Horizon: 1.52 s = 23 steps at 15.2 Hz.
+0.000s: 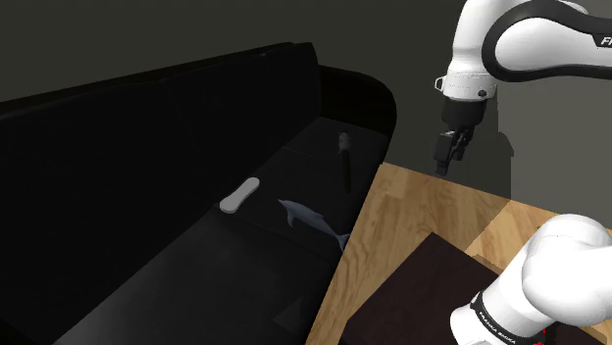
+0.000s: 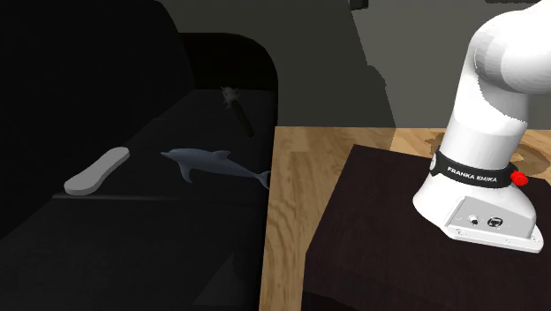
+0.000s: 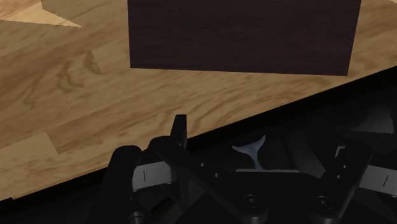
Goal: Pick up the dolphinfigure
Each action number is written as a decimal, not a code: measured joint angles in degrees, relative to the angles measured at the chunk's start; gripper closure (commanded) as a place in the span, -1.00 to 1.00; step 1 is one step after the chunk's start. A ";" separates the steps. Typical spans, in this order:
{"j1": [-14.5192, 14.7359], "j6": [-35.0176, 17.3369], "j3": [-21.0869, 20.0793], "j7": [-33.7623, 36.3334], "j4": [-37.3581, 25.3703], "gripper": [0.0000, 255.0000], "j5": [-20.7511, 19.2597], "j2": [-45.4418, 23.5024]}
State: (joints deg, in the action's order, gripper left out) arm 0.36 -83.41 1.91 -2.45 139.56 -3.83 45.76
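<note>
Dolphin figure (image 1: 312, 218), grey-blue, lies on the seat of a black sofa (image 1: 147, 147), the biggest thing here, which takes up the shoulder view from 12 o'clock round to 7 o'clock. A wooden floor (image 1: 412, 216) runs along the sofa's front edge toward 5 o'clock, and on it stands the dark brown stand (image 2: 371, 230) that carries the white arm (image 1: 510, 39), whose base sits at 3 o'clock in the second exterior view. The arm bends over from 1 o'clock in the shoulder view and hangs the black gripper (image 1: 444, 162) in the air above the floor, well apart from the sofa. In the wrist view its fingers (image 3: 180, 127) stand apart with nothing clasped between them, and the dolphin's tail shows far beyond them. A dark, stick-like thing with a pale head (image 1: 345, 162) lies on the seat at 1 o'clock of the dolphin. A flat grey bar (image 1: 238, 196) lies at 10 o'clock of it, near but apart. The dolphin itself sits at 8 o'clock of the gripper in the shoulder view, close to the seat's front edge, head toward 10 o'clock and tail toward 4 o'clock, nearest the floor.
</note>
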 measured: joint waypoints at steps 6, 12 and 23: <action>1.11 -10.02 -0.68 0.05 4.47 -1.00 0.25 -3.06; 2.64 -25.51 -1.80 0.18 9.97 -1.00 0.36 -9.03; 4.52 -54.63 -5.06 2.57 9.67 -1.00 -1.70 -31.16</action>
State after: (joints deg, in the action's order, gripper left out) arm 4.88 -138.03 -3.14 0.12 149.22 -5.53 14.61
